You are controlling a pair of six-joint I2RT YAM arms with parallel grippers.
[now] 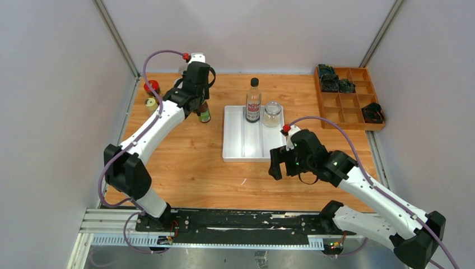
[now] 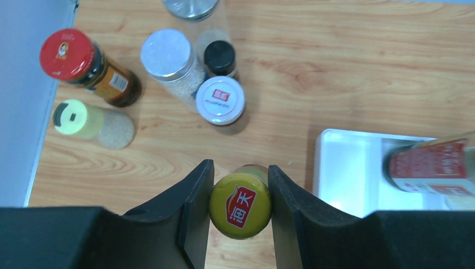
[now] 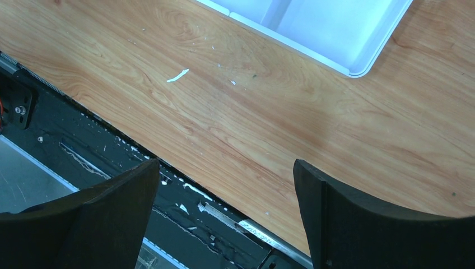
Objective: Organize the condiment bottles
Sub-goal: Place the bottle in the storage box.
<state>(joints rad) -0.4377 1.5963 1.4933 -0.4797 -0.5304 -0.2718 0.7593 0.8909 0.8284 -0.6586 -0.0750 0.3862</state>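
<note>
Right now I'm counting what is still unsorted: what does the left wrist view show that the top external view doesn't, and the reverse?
Only the left wrist view: a black-capped small bottle and a white-lidded shaker. Only the top external view: the wooden compartment box, the open right gripper and the clear jar in the white tray. Both: the yellow-capped bottle held by the left gripper, the red-lidded jar, that tray and the tall dark bottle standing in it.

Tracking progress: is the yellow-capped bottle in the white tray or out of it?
Out. The yellow-capped bottle is clear of the white tray, beside its left rim, clamped by the left gripper.
</note>
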